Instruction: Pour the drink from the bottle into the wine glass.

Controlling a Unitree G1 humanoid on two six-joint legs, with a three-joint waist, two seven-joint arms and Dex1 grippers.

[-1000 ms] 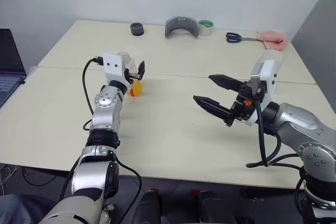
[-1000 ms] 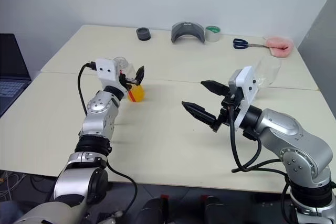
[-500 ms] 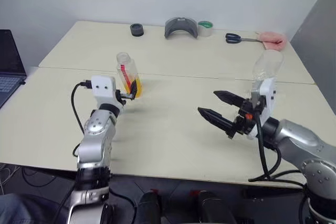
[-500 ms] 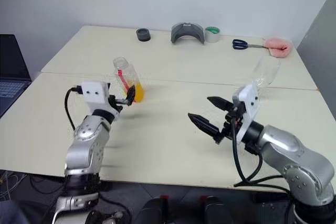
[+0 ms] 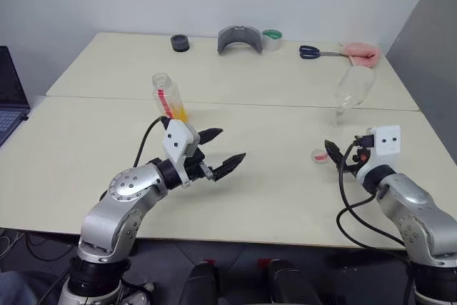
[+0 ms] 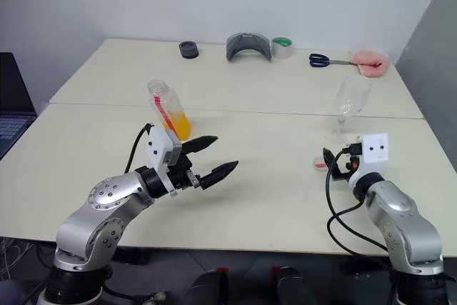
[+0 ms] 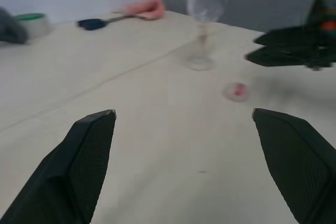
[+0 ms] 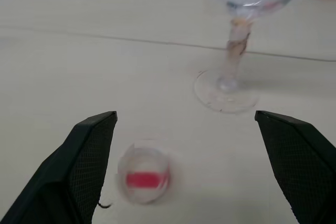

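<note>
Both grippers gape empty: the left gripper (image 5: 218, 153) hangs short of the uncapped bottle (image 5: 168, 98) (drink low inside), the right gripper (image 8: 184, 171) near the cap (image 8: 143, 174) and empty wine glass (image 6: 347, 108). A careless sweep could topple either.

We count one bottle (image 6: 166, 108), one wine glass (image 6: 348, 108), one red-and-white cap (image 6: 319, 164), one pair of scissors (image 6: 327, 60), two rolls of tape (image 6: 285, 47), one pink cloth (image 6: 371, 62), one laptop (image 5: 8, 94), and two grippers: left (image 6: 211, 157) and right (image 6: 329, 160).
</note>
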